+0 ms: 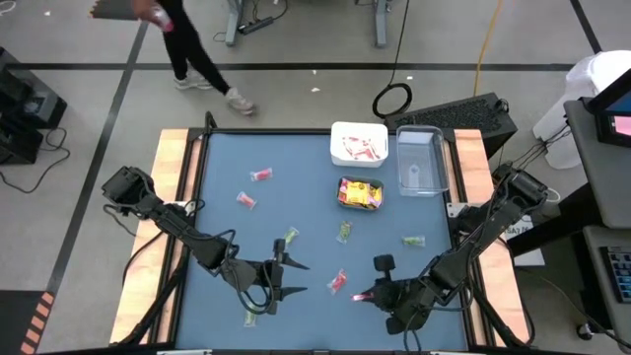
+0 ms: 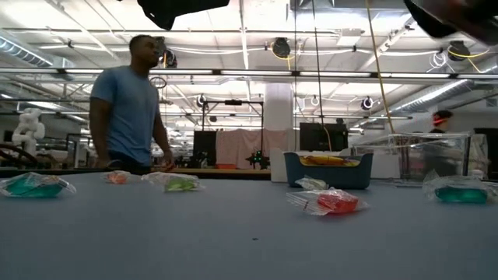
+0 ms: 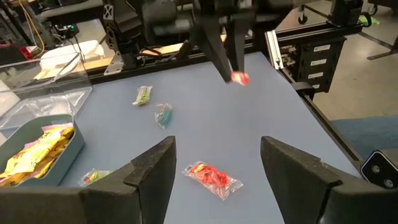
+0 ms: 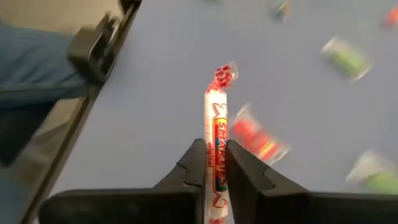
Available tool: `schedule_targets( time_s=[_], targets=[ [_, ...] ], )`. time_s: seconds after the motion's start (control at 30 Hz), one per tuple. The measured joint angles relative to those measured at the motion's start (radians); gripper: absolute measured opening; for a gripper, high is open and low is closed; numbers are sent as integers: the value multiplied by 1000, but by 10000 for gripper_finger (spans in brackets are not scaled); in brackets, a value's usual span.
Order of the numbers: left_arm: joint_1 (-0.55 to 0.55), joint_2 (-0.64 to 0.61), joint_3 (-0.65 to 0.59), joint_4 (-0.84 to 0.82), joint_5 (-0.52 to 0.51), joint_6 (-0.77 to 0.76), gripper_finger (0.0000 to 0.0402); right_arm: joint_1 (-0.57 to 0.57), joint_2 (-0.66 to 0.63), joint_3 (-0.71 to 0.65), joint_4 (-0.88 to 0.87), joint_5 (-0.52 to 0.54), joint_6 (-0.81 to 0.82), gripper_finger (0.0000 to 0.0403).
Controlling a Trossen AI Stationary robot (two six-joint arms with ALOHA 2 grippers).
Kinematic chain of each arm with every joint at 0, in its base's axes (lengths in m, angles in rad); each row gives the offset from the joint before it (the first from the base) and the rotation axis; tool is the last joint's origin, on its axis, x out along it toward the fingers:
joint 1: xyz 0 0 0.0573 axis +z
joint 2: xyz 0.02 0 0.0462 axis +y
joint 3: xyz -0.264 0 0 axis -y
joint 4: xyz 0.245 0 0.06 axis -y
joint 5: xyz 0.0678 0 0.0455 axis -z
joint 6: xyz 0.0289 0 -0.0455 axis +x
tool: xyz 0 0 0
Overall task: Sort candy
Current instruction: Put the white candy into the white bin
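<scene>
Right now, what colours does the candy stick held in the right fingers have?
The candy stick is white with red print and a red-striped twisted end, clearest in the right wrist view.

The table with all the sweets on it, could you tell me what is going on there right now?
The robot is sorting candy. The right pincer is shut on a slim pink-white candy stick near the table's front edge. The left pincer is open, hovering and pointing toward a red wrapped sweet. Other red and green pieces lie scattered on the blue table. At the back, the white container holds sticks, the teal container yellow packets, and the clear container looks empty.
</scene>
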Motion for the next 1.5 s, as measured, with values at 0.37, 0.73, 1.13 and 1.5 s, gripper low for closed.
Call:
schedule_targets(
  time_s=[0.37,0.73,1.13,1.5],
  targets=[
    [0,0,0,4,-9,1,239,-107,-6,243,-291,-36,-180,31],
    [0,0,0,23,-11,2,239,-279,-160,256,-479,-145,-293,31],
    [5,0,0,20,-11,29,239,-426,-395,-79,-129,-142,-313,33],
    [81,0,0,3,-16,20,239,-505,-424,-379,622,-163,-312,33]
  ],
)
